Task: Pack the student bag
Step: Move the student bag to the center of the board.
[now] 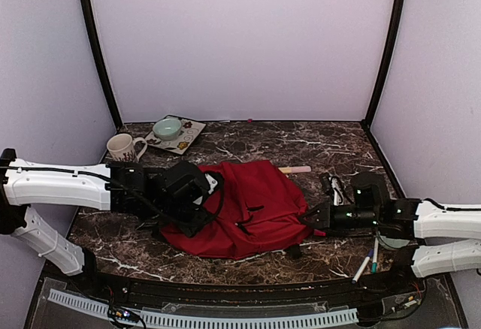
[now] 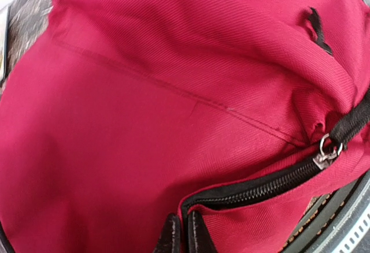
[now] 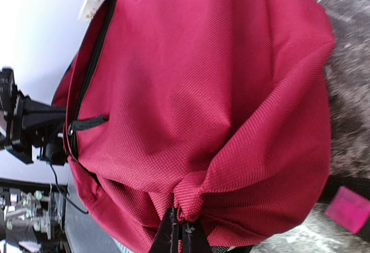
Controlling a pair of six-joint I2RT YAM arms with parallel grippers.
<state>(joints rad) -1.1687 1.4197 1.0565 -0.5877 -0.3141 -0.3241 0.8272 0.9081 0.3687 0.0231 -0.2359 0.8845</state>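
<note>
The student bag (image 1: 252, 205), dark red with black zippers, is held up by its ends over the middle of the marble table between both arms. My left gripper (image 1: 209, 200) is at the bag's left end. In the left wrist view it (image 2: 180, 231) is shut on the red fabric edge beside the black zipper (image 2: 272, 186), and a metal zipper pull (image 2: 327, 152) hangs further right. My right gripper (image 1: 310, 220) is at the bag's right end. In the right wrist view it (image 3: 181, 228) is shut on a bunched fold of the bag (image 3: 196, 108) fabric.
A white mug (image 1: 124, 147) and a pale green bowl (image 1: 167, 128) on a patterned tray (image 1: 189, 138) stand at the back left. A pink-tipped stick (image 1: 295, 170) lies behind the bag. Pens (image 1: 373, 257) and dark small items (image 1: 334, 186) lie at the right.
</note>
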